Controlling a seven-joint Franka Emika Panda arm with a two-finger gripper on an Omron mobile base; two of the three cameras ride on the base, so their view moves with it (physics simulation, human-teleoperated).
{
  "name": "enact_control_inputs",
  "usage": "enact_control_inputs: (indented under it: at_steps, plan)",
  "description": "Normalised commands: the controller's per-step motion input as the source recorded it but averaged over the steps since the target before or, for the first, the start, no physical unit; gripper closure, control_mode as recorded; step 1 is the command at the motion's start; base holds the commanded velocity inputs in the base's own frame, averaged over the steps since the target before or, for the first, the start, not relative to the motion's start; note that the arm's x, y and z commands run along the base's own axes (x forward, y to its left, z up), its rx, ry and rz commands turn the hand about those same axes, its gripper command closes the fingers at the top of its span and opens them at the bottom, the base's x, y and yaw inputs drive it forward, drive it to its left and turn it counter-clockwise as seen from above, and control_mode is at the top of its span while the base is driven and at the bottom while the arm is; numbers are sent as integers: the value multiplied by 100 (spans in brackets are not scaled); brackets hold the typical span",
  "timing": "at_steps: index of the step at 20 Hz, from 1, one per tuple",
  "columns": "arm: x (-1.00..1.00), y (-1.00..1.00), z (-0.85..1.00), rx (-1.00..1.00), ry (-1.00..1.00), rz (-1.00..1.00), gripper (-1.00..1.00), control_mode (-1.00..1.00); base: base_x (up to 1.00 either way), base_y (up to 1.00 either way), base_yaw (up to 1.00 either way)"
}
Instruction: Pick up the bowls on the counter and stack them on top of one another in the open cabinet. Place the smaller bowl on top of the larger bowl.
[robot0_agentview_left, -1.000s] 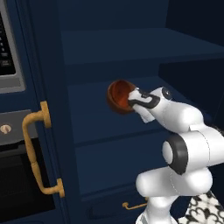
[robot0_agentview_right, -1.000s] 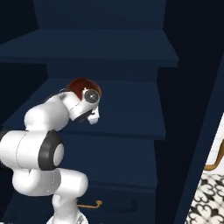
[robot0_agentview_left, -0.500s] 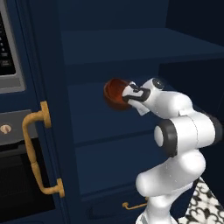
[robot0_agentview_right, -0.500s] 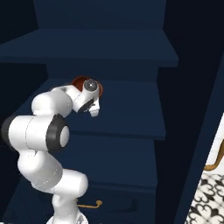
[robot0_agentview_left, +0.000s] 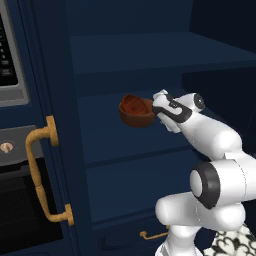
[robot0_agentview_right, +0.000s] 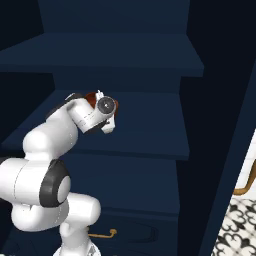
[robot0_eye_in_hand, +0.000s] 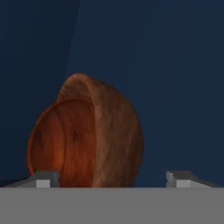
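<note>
Round, glossy reddish-brown wooden bowl (robot0_agentview_left: 136, 110) rests on the middle navy shelf (robot0_agentview_left: 120, 142) of the open cabinet, well back from its front edge. The gripper (robot0_eye_in_hand: 113, 178) stands spread astride it, pinching nothing. Best withdrawn straight back, without nudging the rim.

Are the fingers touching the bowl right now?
Apart. In the hand view both fingertips stand wide, the left in front of the bowl, the right clear of it with navy between.
</note>
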Motion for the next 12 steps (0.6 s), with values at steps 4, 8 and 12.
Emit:
enact_control_inputs:
  at_steps: [4,8,12]
  plan:
    - [-96,-16,51,8,-30,0,-100,-100,0,0,0]
    - [-100,-34,55,8,-38,0,-100,-100,0,0,0]
    - [-100,-31,72,8,-40,0,-100,-100,0,0,0]
